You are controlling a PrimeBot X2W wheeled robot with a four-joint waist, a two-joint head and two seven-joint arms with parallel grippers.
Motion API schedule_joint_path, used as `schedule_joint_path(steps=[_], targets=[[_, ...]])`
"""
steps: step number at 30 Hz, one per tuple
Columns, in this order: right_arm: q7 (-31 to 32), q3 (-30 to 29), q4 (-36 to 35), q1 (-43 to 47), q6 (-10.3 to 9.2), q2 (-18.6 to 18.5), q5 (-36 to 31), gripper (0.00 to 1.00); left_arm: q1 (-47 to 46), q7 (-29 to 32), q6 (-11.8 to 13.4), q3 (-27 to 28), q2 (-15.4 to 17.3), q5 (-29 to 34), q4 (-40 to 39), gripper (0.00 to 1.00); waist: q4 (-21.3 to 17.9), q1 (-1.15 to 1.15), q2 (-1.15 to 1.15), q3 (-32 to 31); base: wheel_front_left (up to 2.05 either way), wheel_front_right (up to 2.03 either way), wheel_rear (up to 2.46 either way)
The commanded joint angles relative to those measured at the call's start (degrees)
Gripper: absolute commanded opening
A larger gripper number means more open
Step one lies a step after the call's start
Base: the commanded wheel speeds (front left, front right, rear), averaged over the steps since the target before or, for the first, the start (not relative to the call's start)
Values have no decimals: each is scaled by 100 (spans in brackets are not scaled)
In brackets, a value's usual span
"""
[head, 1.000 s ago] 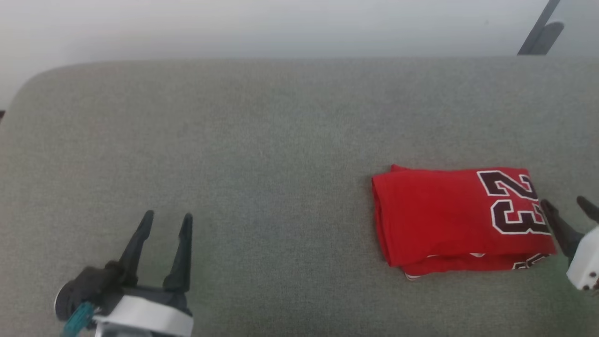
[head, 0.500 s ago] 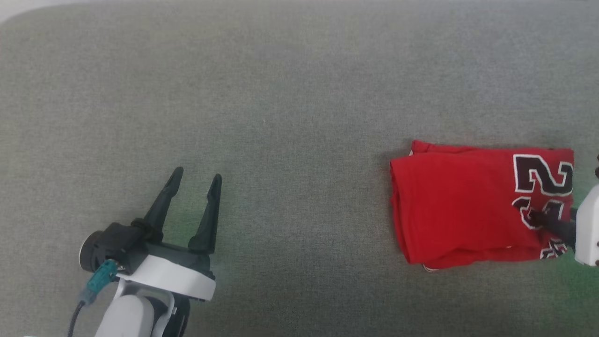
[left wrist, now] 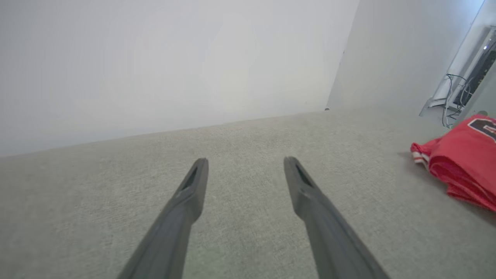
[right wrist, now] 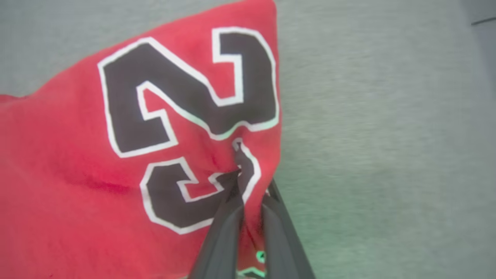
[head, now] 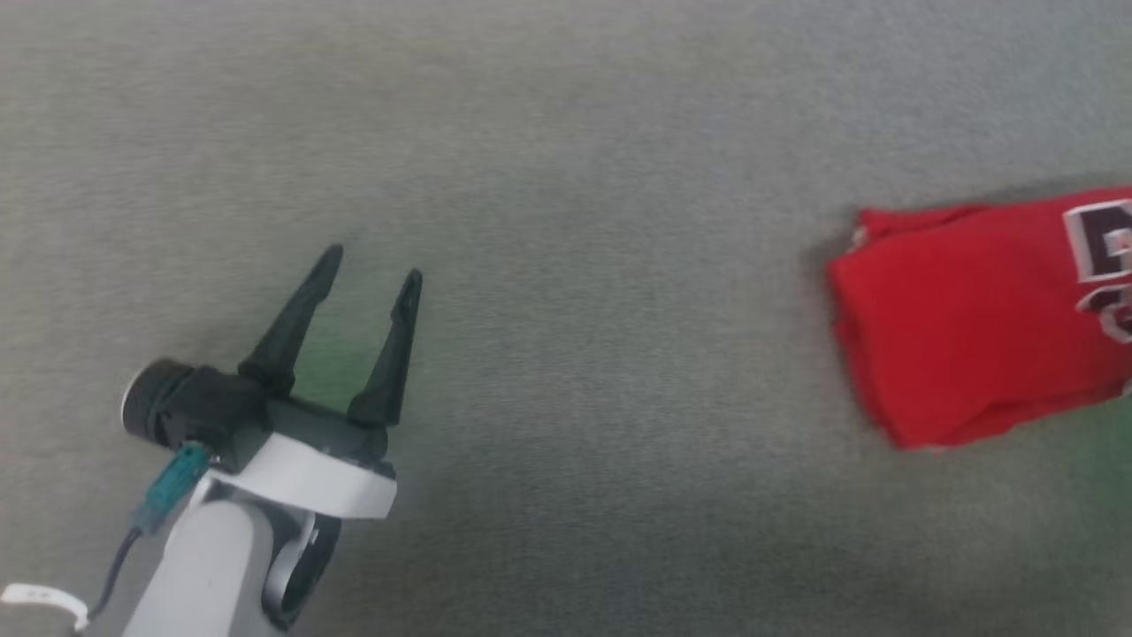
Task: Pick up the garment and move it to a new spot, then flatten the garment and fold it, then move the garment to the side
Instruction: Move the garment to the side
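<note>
The garment (head: 964, 318) is a folded red bundle with black, white-outlined numerals, lying at the right edge of the head view on a grey fabric surface (head: 566, 177). In the right wrist view my right gripper (right wrist: 250, 186) is shut on the garment (right wrist: 77, 174), pinching a fold of fabric at its edge by the lower numeral. My left gripper (head: 371, 265) stands open at the lower left, far from the garment, nothing between its fingers. In the left wrist view the left gripper (left wrist: 244, 162) points over bare surface, with the garment (left wrist: 465, 162) off to the right.
A pale wall (left wrist: 155, 58) rises behind the grey surface in the left wrist view. At that view's far right stands a fixture with cables (left wrist: 457, 89).
The head camera has tilted down and shifted, so the garment now sits at the frame's right edge. My right gripper has closed on the garment's edge by the numerals. The left gripper stays open.
</note>
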Motion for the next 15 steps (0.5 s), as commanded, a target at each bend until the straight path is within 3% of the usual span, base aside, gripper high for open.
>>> schedule_joint_path(steps=[1,9,15], targets=[[-99,-113,51,-89,-8,-17,-55,0,-136,-26,-7,-28,27,50,-15,100,-266,0,0,253,0,0,0],[-765,-1270,771,-707,-8,-12,-383,0,-1145,-26,-7,-586,287,219,-99,100,-718,0,0,940,0,0,0],[-1328,-1606,1543,-1409,-8,-127,-908,0,-1971,-26,-7,-910,526,277,-171,100,-873,0,0,1437,0,0,0]])
